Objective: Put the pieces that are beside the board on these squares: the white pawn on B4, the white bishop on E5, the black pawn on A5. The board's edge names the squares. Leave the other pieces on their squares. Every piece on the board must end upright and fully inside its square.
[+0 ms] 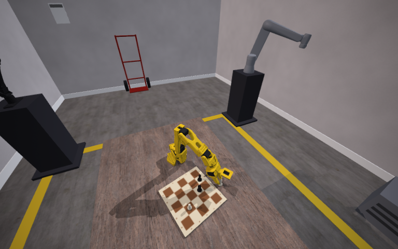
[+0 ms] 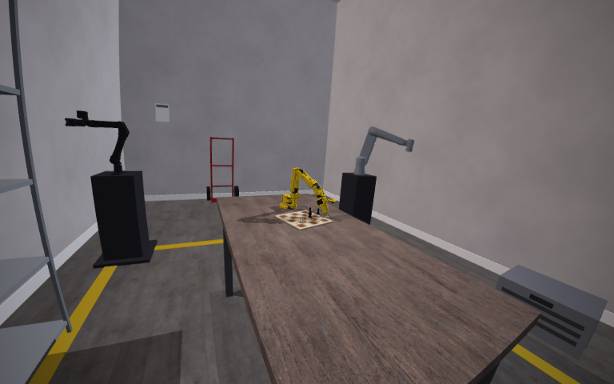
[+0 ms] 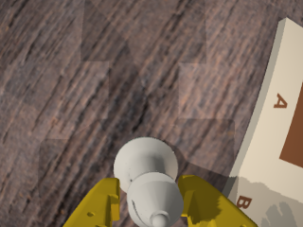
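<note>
My gripper (image 1: 219,183) (image 2: 326,214) (image 3: 151,185) is open a little, low beside the board's right edge, its fingers either side of the white bishop (image 3: 152,195) (image 1: 221,184). The bishop stands upright on the table; a narrow gap shows at its left in the wrist view. The board (image 1: 182,230) (image 2: 301,227) (image 3: 266,134) has edge letters A and B nearest it. A white pawn (image 1: 189,207) stands upright on what looks like B4. A small black piece (image 2: 318,211), perhaps the black pawn, seems to stand just off the board's far edge; the arm hides that spot in the top view.
Two black pieces stand upright on the board: one black piece (image 1: 199,188) near its middle and another black piece (image 1: 199,178) near its far corner. In the exterior view they overlap. My arm's base stands on the table (image 1: 129,164) (image 2: 344,290) behind the board.
</note>
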`<action>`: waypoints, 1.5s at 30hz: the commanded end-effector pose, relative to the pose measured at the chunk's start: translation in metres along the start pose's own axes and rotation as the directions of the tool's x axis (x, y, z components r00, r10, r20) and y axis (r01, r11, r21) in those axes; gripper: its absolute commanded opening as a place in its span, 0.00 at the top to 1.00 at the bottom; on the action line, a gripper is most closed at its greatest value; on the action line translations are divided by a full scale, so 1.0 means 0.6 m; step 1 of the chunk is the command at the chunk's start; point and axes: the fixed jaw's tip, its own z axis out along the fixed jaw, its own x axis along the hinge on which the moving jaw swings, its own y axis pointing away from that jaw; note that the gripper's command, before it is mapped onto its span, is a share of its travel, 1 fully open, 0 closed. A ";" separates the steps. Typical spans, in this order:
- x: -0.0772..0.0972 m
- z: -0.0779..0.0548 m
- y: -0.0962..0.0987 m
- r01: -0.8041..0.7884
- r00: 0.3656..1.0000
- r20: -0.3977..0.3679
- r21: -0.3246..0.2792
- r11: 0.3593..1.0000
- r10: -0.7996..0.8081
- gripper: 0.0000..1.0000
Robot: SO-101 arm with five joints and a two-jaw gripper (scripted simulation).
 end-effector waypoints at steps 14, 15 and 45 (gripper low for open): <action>-0.016 -0.007 -0.002 -0.008 1.000 0.021 0.001 1.000 0.008 0.90; -0.016 -0.007 -0.002 -0.008 1.000 0.021 0.001 1.000 0.008 0.90; -0.013 -0.004 -0.005 -0.014 1.000 0.020 0.005 1.000 0.014 0.94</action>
